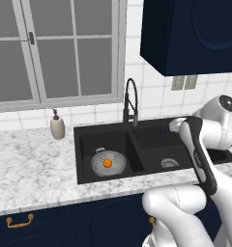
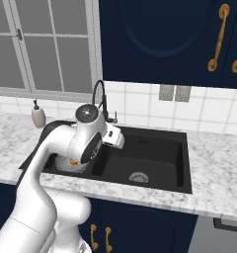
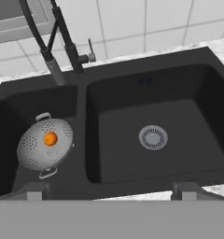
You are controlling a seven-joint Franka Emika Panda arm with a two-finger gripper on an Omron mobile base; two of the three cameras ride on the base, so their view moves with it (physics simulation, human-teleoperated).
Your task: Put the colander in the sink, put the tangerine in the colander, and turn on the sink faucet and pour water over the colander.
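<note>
The grey colander (image 3: 44, 144) rests in the left basin of the black sink (image 3: 81, 135), with the tangerine (image 3: 50, 138) inside it. In the left base view the colander (image 1: 107, 162) holds the tangerine (image 1: 107, 163) at its middle. The black sink faucet (image 3: 62, 37) stands behind the divider, its spout tip over the left basin and its small lever (image 3: 90, 46) to the right. My gripper (image 3: 111, 192) hovers over the sink's front rim, open and empty, facing the faucet. My arm partly hides the colander (image 2: 66, 164) in the right base view.
A beige soap dispenser (image 1: 57, 126) stands on the marble counter (image 1: 36, 164) left of the sink. The right basin shows a silver drain (image 3: 153, 137). A window sits behind the faucet, and dark blue cabinets (image 1: 190, 34) hang above on the right.
</note>
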